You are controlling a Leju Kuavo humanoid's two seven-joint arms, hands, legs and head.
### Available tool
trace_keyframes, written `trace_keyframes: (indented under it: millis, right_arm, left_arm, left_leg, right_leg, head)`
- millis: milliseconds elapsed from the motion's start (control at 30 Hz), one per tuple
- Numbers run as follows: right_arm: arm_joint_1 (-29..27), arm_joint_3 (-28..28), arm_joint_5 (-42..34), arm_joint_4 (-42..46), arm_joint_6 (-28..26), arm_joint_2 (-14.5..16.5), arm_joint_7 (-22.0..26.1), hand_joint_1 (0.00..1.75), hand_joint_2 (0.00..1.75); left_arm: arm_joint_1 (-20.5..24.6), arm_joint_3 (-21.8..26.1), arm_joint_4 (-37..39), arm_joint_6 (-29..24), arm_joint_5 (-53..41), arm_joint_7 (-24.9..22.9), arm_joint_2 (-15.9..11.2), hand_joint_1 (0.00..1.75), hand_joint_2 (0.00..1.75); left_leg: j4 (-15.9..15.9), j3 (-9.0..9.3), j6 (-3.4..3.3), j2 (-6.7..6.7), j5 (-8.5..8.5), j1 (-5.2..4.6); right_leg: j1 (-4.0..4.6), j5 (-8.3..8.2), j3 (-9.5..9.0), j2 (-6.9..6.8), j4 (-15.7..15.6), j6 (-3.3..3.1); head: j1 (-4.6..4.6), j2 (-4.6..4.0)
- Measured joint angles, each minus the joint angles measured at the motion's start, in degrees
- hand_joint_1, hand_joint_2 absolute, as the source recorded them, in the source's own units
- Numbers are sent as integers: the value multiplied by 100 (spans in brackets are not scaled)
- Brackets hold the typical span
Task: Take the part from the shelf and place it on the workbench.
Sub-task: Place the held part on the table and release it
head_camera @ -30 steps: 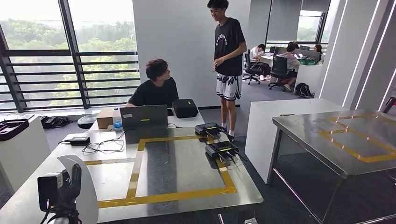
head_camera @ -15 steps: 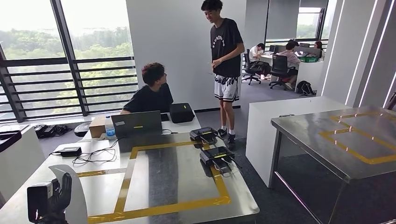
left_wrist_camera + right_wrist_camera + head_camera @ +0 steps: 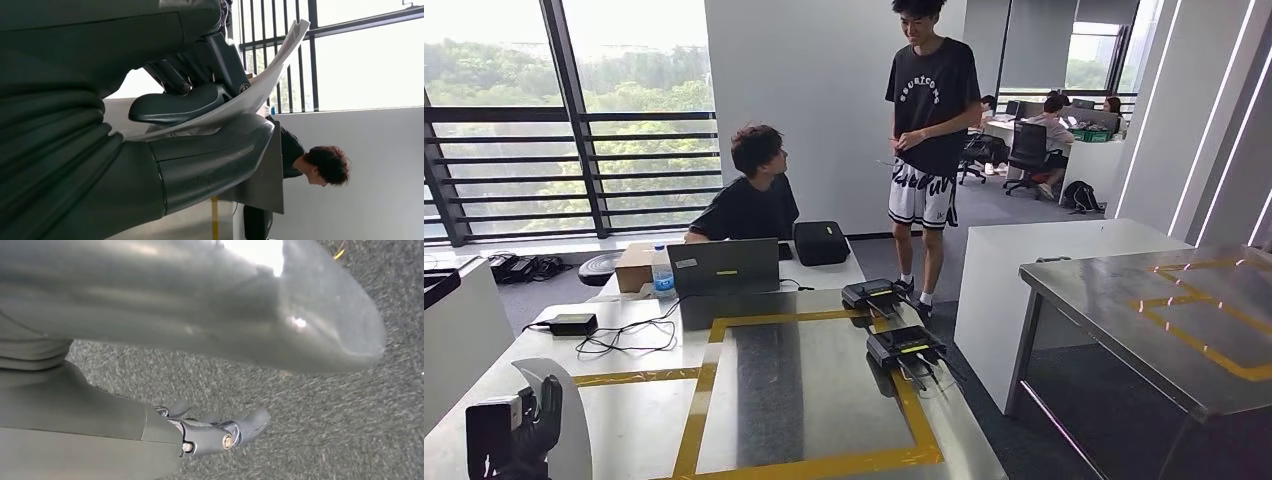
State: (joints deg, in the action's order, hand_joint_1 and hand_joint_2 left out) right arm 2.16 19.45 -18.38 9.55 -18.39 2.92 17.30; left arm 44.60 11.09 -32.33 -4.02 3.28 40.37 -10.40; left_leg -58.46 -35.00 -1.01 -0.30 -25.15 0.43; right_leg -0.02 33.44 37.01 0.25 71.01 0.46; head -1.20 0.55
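Over the near left corner of the workbench [image 3: 804,390], the left hand [image 3: 539,425] gripped the white curved part [image 3: 574,410], its thumb [image 3: 200,155] pressed to one face and its dark fingers [image 3: 175,102] curled over the other. Down by the carpet [image 3: 325,405], the right hand [image 3: 215,432] held nothing, fingers loosely extended. Along the workbench's far edge sat a laptop [image 3: 721,266] with a seated person [image 3: 749,195] behind it, two black devices [image 3: 904,345] lay at its right edge, and a standing person [image 3: 929,130] waited beyond.
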Motion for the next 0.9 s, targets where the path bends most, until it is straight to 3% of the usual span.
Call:
trace_keyframes:
  millis: [67, 100, 167, 200, 233, 300, 400, 433, 500, 567, 600, 700, 767, 833, 900]
  right_arm:
    - [-19, 0, -12, 0, -4, 2, 1, 0, 0]
    - [-29, 0, -20, 0, -8, 3, 1, 0, 0]
    - [-37, -1, -32, 0, -14, 2, 1, 0, 0]
    - [-35, -2, -36, 0, -16, 0, 1, 0, 0]
    - [-29, -3, -38, 0, -19, -2, 0, 0, 0]
    - [-23, -4, -44, 0, -25, 2, -3, 0, 0]
    - [-25, -6, -48, 0, -33, 17, -8, 0, 0]
    - [-18, -7, -49, 0, -37, 21, -7, 0, 0]
    - [-7, -9, -49, 0, -44, 27, -4, 0, 0]
    - [-15, -9, -51, 0, -46, 35, -3, 0, 0]
    - [-22, -9, -56, 0, -46, 39, -3, 0, 0]
    - [-23, -11, -79, 0, -48, 46, -4, 0, 0]
    - [-18, -18, -84, -1, -52, 44, -7, 0, 0]
    - [-23, -27, -89, -1, -59, 45, -9, 0, 0]
    - [-23, -33, -95, -1, -64, 47, -8, 0, 0]
  left_arm:
    - [-76, 32, -10, 14, 0, 0, -48, 175, 175]
    - [-116, 50, -18, 19, 0, 0, -75, 175, 175]
    - [-166, 83, -36, 26, 0, 0, -123, 175, 175]
    - [-173, 105, -42, 26, 0, 1, -140, 175, 175]
    - [-177, 132, -45, 26, 1, -1, -162, 175, 175]
    - [-209, 193, -61, 26, 4, -1, -198, 175, 175]
    - [-270, 269, -103, 39, 25, 0, -260, 175, 175]
    - [-278, 296, -115, 44, 31, -1, -286, 175, 175]
    - [-301, 349, -129, 46, 33, -1, -326, 175, 175]
    - [-351, 396, -131, 46, 33, -2, -346, 175, 175]
    - [-373, 412, -132, 46, 33, -2, -355, 175, 175]
    - [-393, 446, -139, 46, 31, -1, -389, 175, 175]
    - [-397, 480, -139, 46, 31, -3, -404, 175, 175]
    - [-423, 505, -143, 46, 30, -5, -415, 175, 175]
    - [-444, 517, -159, 46, 25, -1, -426, 175, 175]
  left_leg:
    - [-1, 83, -10, -1, -79, -16]
    - [-2, 137, -10, -1, -122, -28]
    - [2, 255, -6, -2, -210, -48]
    - [2, 305, 8, -5, -250, -61]
    - [8, 341, 32, -13, -286, -65]
    - [-11, 397, 105, -23, -299, -66]
    - [-205, 387, 216, -18, -351, -52]
    - [-392, 299, 237, -14, -459, -41]
    - [-994, -52, 274, -9, -748, -15]
    - [-1457, -410, 335, -6, -869, 19]
    - [-1434, -472, 373, -4, -768, 40]
    - [-505, -225, 494, -1, -138, 102]
    - [-132, -98, 436, 5, -50, 93]
    - [-135, -75, 277, 8, -98, 74]
    - [-141, -43, 183, 1, -94, 85]
  right_leg:
    - [4, 109, 372, 0, 369, -2]
    - [12, -6, 425, 0, 281, -24]
    - [54, -545, 260, -1, -403, -129]
    - [88, -734, 139, -5, -773, -194]
    - [119, -805, 40, 1, -1045, -246]
    - [154, -751, -58, 11, -1257, -307]
    - [119, -830, -241, 13, -1351, -376]
    - [106, -831, -301, 11, -1360, -396]
    - [95, -795, -357, 8, -1362, -412]
    - [79, -735, -399, 11, -1347, -394]
    - [64, -699, -425, 13, -1333, -373]
    - [4, -558, -510, 21, -1249, -268]
    - [2, -478, -512, 24, -1201, -189]
    - [14, -427, -510, 20, -1199, -128]
    - [9, -351, -495, 9, -1116, -69]
  head:
    - [-5, 0]
    - [-8, 0]
    - [-11, -1]
    - [-10, -1]
    - [-10, -1]
    - [-8, -1]
    - [-2, -1]
    - [2, -1]
    - [10, -1]
    - [14, -1]
    - [14, -1]
    - [20, -1]
    - [25, 0]
    - [20, -1]
    - [11, 0]
